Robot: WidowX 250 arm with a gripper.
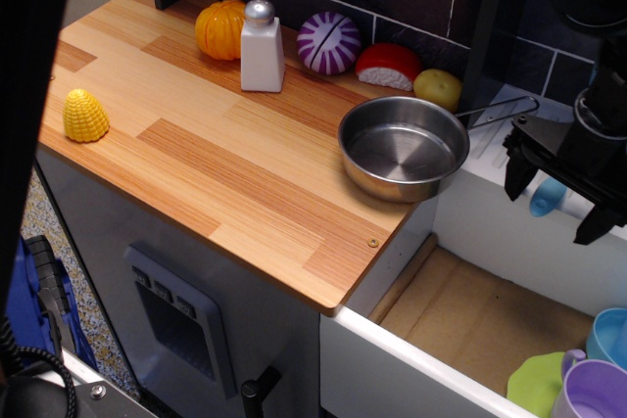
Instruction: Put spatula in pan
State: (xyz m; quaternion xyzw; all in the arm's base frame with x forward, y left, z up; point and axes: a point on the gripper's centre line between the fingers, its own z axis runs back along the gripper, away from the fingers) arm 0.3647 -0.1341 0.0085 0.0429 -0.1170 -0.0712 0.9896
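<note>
Observation.image view: I saw round shiny steel pan (404,148) empty on wooden counter (196,144); black gripper (556,205) fingers spread open, straddling small light-blue plastic spatula (547,197), no grip.

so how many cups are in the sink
2. A light-blue cup sits at the right edge of the sink, and a purple cup is just in front of it in the bottom right corner. Both are cropped by the frame, so more may be hidden.
</note>
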